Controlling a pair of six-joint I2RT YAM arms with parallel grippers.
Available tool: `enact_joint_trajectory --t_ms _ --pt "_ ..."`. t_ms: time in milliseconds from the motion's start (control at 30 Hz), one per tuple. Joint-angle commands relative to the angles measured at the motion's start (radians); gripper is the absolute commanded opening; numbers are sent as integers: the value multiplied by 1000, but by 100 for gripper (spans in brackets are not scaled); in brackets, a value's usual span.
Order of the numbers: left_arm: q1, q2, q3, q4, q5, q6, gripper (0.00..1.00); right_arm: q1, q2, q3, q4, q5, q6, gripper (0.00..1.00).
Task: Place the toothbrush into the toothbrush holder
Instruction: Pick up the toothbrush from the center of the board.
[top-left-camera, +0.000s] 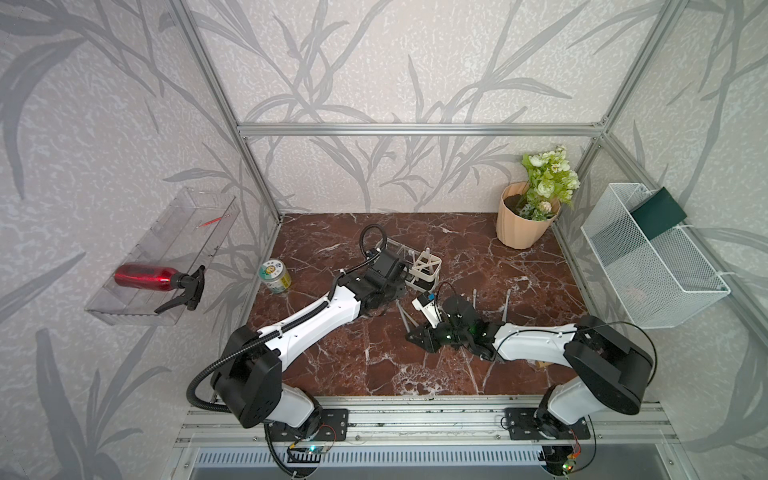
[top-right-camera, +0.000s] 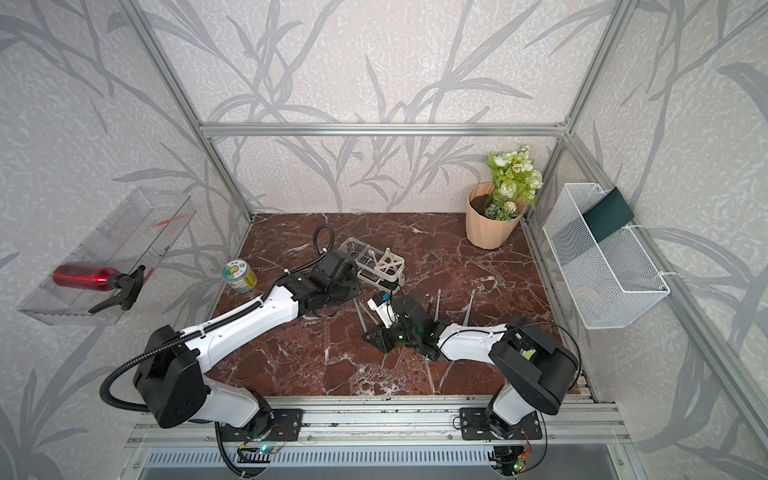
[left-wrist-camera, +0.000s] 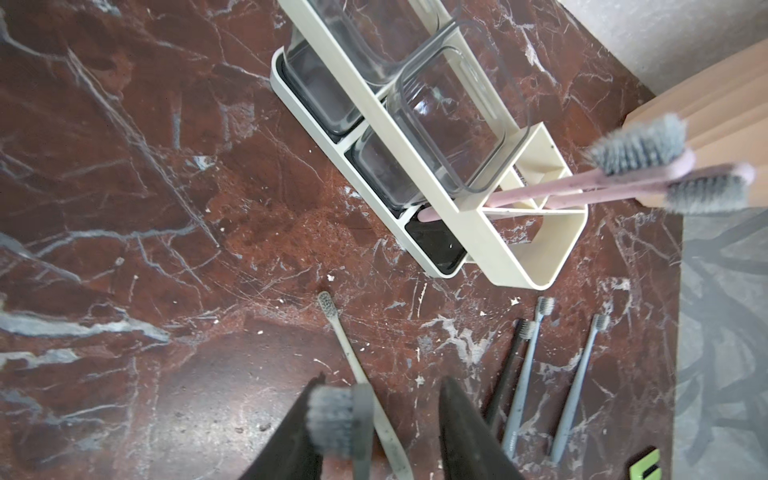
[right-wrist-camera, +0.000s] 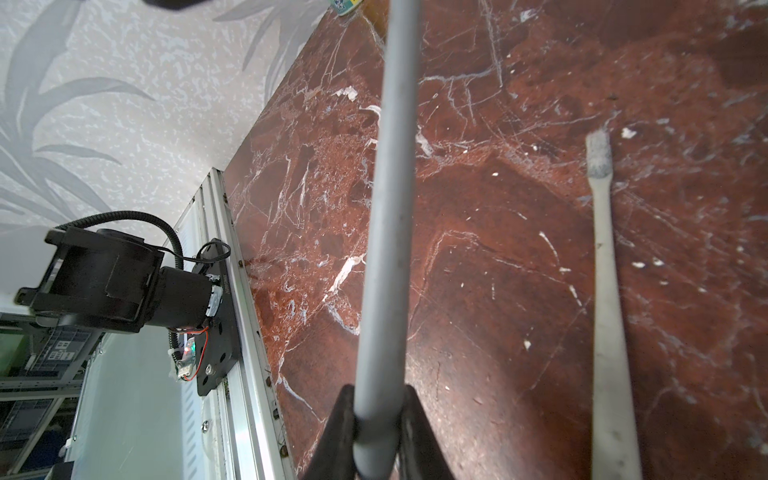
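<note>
Two pink toothbrushes (left-wrist-camera: 540, 189) seated in cream-white frame holder (left-wrist-camera: 557, 257); grey plastic toothbrush (right-wrist-camera: 390, 208) clamped in right gripper (right-wrist-camera: 377, 395), unplaced; left gripper (left-wrist-camera: 382, 380) jaws apart.

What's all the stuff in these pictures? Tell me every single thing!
toothbrush holder: one, cream, middle of table
pink toothbrushes: two, in holder's divider end
grey toothbrush: one, in right gripper
cream toothbrush: one, lying on table
dark toothbrush: one, lying on table
grey-blue toothbrushes: two, beside the dark one
can: one, green-yellow label, table's left edge
spray bottle: one, red, in clear wall tray
flower pot: one, peach, far right corner
mesh basket: one, white, right wall
left gripper: black, open
right gripper: black, shut on grey toothbrush
</note>
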Motion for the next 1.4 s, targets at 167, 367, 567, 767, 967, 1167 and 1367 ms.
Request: enact_joint_trajectory --t_ms 167,367,567,767,967,1167,1367 --pt "83 -18 192 -331 -91 49 47 3 -44 21 4 -4 -27 0" --pt "114 -69 201 -397 -70 55 47 3 -40 24 9 -18 -25 0" --pt "158 -92 138 -365 37 38 47 3 -36 15 62 -87 -14 0" --pt "190 -172 -1 -149 181 -24 47 1 25 33 146 -246 33 0" --pt "210 -259 -110 23 237 -71 47 -23 115 47 282 -390 147 0" --pt "247 -406 -216 146 205 -91 47 -45 121 35 328 -391 191 0" --pt "262 -403 -246 184 264 -111 47 -49 143 43 349 -416 220 0"
